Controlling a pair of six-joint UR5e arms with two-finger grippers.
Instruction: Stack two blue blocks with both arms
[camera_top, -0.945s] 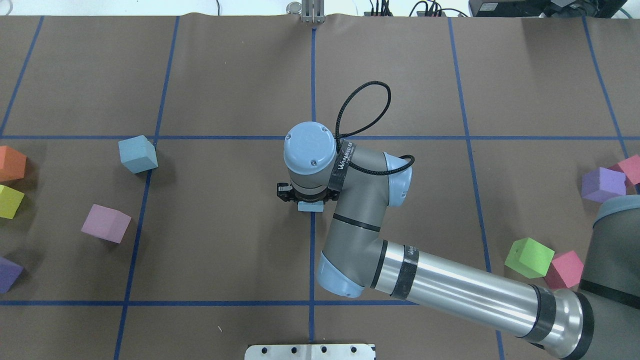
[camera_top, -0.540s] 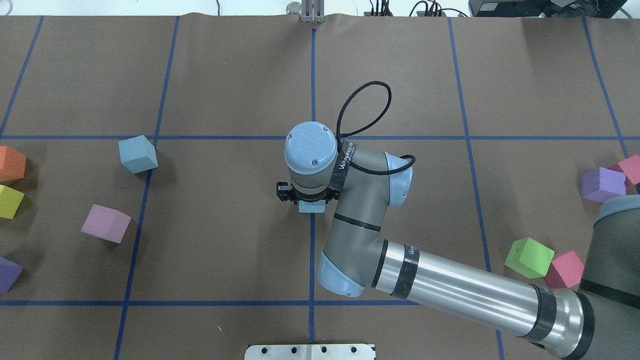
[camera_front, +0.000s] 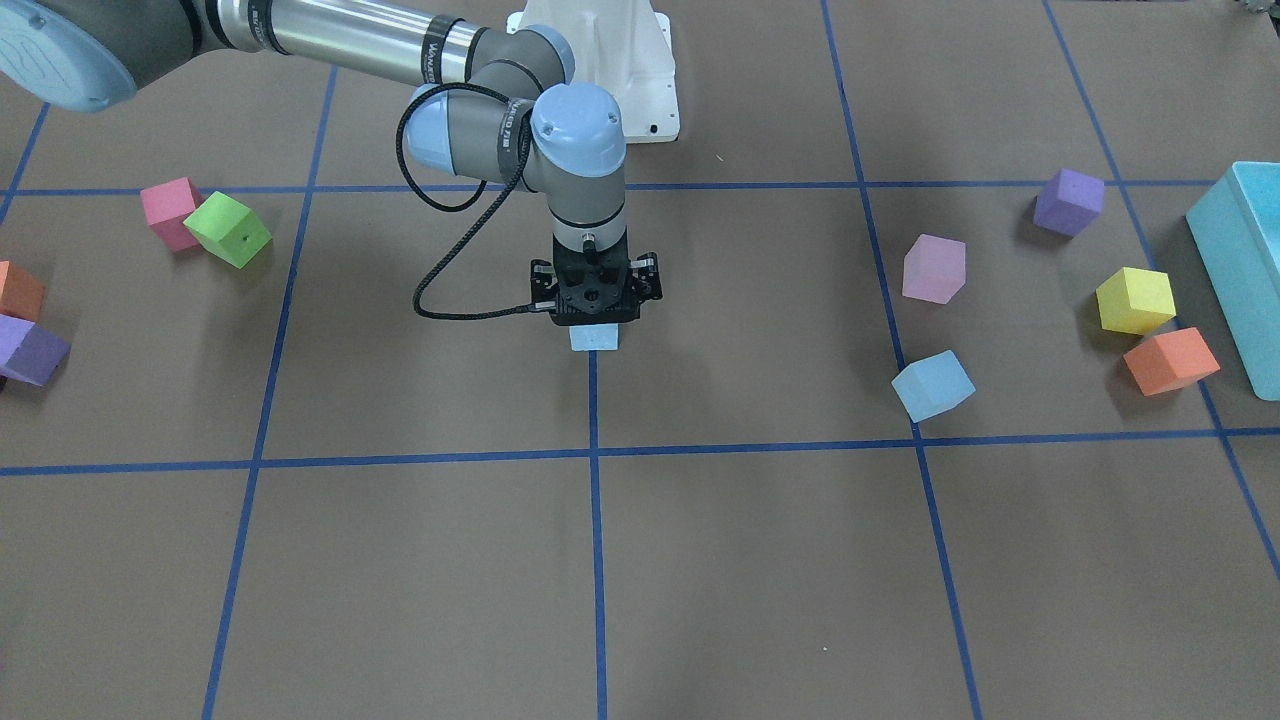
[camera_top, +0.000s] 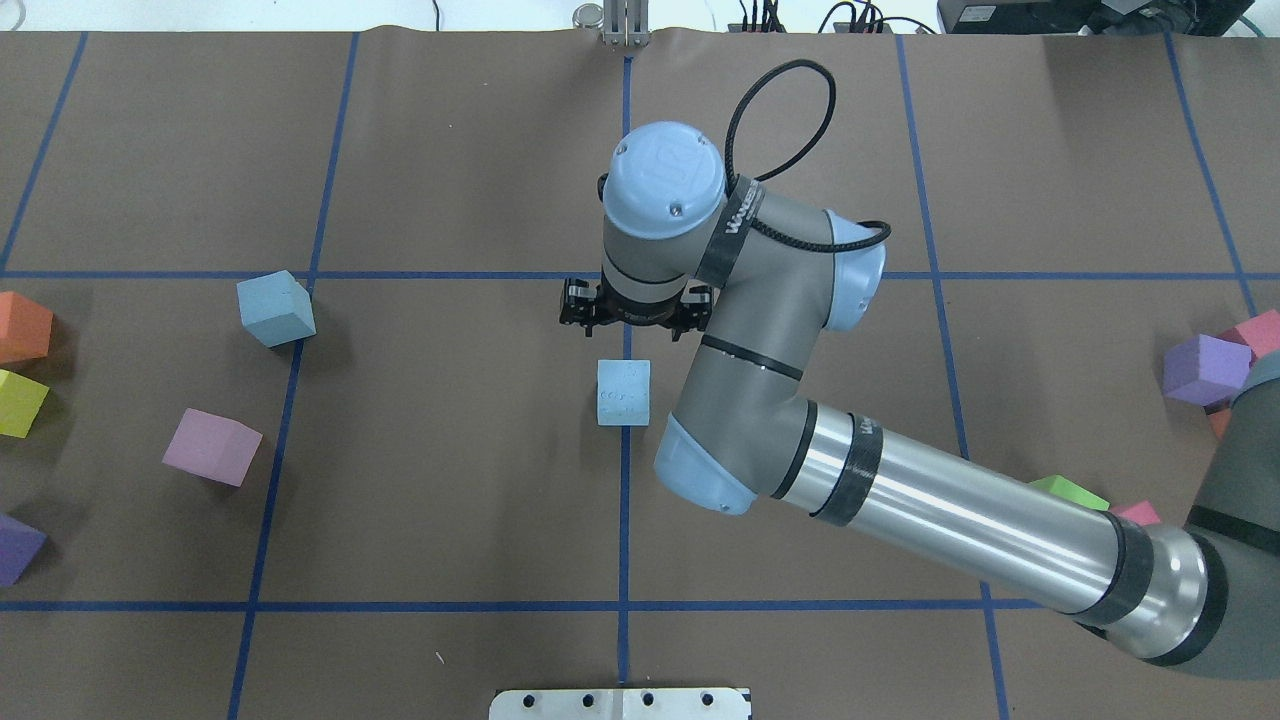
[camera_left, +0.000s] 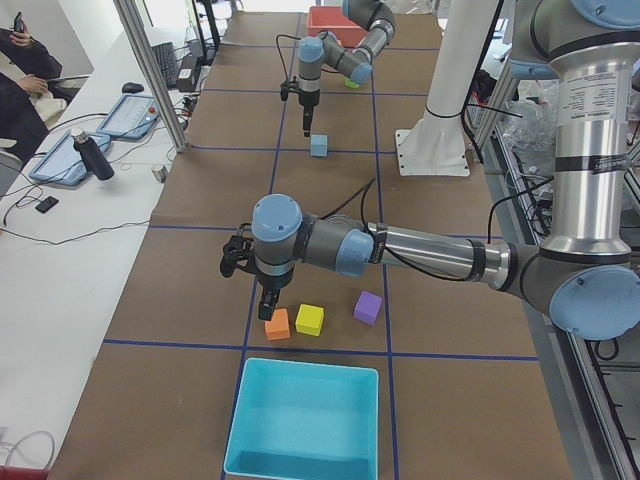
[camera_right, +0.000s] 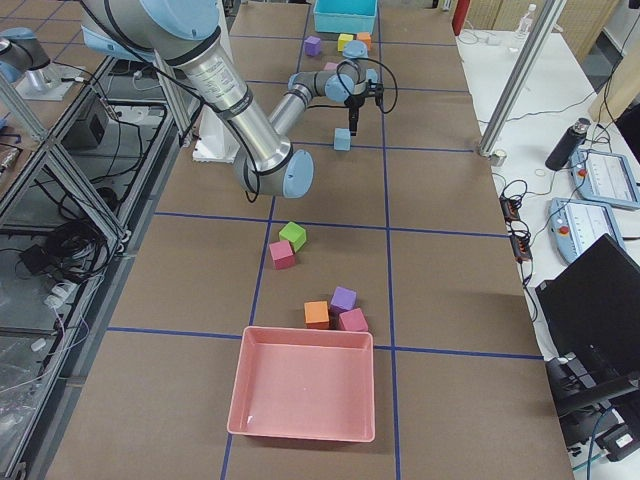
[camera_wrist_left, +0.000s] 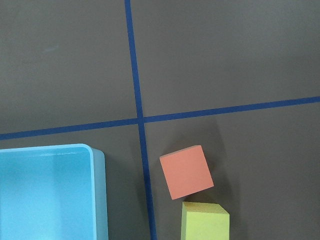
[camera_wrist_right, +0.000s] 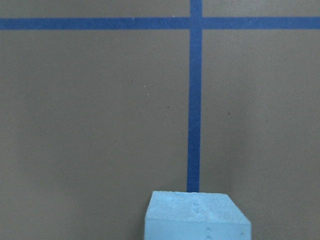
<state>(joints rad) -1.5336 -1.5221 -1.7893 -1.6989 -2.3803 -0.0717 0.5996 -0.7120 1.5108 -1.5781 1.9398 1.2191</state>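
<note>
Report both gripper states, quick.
Left gripper: cannot tell if open or closed; empty.
Right gripper: open, empty, clear of the blue block.

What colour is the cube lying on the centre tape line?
Pale sky blue; the cube shows best in the overhead view.

One block (camera_top: 623, 393) sits at the middle of the counter (camera_top: 450, 500). The right gripper (camera_front: 596, 314) hangs higher up, just beyond it, apart. The second block (camera_top: 275, 308) lies well left of it, slightly farther from the robot.
</note>
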